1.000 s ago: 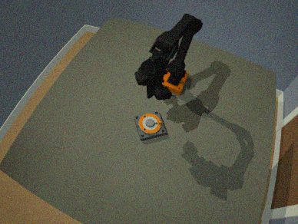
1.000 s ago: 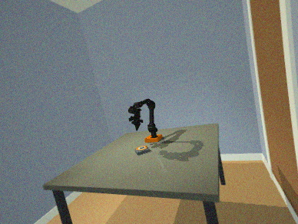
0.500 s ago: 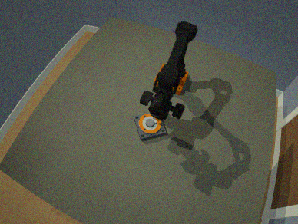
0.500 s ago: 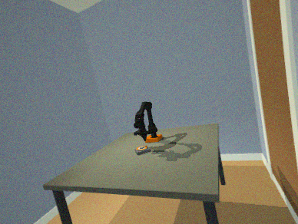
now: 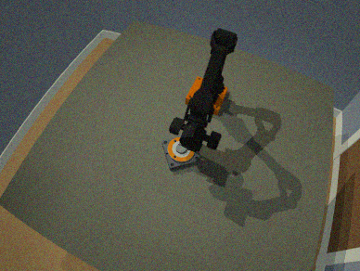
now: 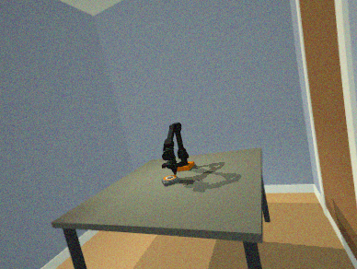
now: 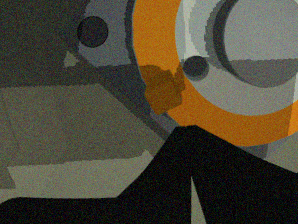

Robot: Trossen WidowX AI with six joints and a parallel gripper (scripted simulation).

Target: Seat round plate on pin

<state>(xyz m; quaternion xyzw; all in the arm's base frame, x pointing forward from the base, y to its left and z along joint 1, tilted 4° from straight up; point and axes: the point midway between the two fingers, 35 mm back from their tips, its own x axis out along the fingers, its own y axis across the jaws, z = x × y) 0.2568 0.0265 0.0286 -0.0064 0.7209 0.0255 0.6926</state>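
Observation:
The round plate (image 5: 170, 149) (image 6: 169, 178) (image 7: 155, 40), orange outside and pale inside, sits on the post (image 7: 265, 40) above the dark grey square base (image 5: 173, 166) (image 7: 112, 17). A small dark round spot shows in the plate's pale part in the wrist view; whether it is a hole or the pin I cannot tell. The orange tab and the plate's tilt cannot be made out. My gripper (image 5: 189, 145) (image 6: 175, 173) (image 7: 185, 136) is shut and empty, pointing down over the plate's edge nearest the arm. In the wrist view its tips overlap the orange rim; contact is unclear.
The arm's orange mount (image 5: 195, 89) (image 6: 186, 166) stands behind the base on the grey-green table (image 5: 102, 186) (image 6: 152, 207). The arm's shadow falls across the table to the right and partly over the plate and base.

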